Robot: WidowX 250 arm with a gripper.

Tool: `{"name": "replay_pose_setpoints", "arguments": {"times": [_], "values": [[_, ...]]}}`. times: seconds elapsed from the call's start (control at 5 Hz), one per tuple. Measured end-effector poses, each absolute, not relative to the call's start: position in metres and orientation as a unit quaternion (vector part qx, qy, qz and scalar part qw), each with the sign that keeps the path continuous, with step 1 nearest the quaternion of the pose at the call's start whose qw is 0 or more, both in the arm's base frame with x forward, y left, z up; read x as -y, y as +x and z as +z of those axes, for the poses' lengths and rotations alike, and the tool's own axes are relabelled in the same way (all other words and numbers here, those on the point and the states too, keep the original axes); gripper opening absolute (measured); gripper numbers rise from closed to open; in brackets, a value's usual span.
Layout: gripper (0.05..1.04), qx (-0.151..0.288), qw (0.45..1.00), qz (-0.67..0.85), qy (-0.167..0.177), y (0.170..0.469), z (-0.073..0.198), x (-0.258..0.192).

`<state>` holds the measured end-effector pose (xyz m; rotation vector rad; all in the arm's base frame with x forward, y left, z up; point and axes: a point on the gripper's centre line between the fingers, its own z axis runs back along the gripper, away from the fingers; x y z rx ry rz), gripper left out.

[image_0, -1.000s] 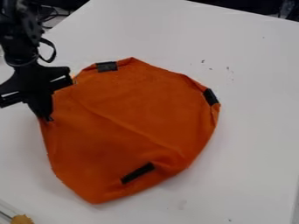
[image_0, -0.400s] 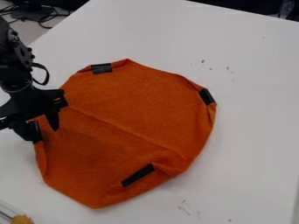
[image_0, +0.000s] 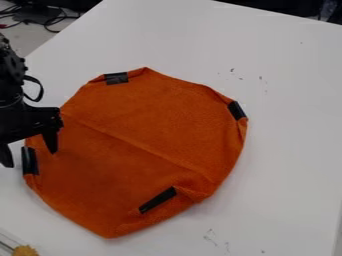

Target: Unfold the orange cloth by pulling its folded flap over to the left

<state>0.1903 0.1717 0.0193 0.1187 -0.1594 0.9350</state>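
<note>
An orange cloth lies spread on the white table, its edges partly folded in and a diagonal crease across it. Black tape pieces mark its top edge, right edge, lower part and left edge. At the far left, the gripper stands open over the cloth's left edge, one finger over the cloth and the other just outside it. The left tape piece is between the two fingers, and nothing is gripped.
The white table extends around the cloth, with small dark marks at the upper right and below. A yellowish object sits by a clear edge at the bottom left. Black cables lie beyond the table at the top left.
The gripper has opened, let go of the cloth's left edge and moved left and down. That edge now lies farther out to the left, with its tape showing.
</note>
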Motion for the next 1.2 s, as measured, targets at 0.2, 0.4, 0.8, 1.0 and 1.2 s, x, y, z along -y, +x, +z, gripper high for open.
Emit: {"name": "replay_pose_setpoints", "arguments": {"times": [0.2, 0.4, 0.8, 1.0, 1.2], "values": [[1.000, 0.075, 0.886, 0.453, 0.072, 0.177, 0.024, -0.185], [1.000, 0.098, 0.898, 0.416, 0.099, 0.177, 0.047, -0.192], [1.000, 0.113, 0.952, 0.268, 0.094, 0.219, 0.090, -0.157], [1.000, 0.110, 0.967, 0.223, 0.052, 0.223, 0.090, -0.140], [1.000, 0.093, 0.972, 0.210, 0.040, 0.219, 0.088, -0.134]]}}
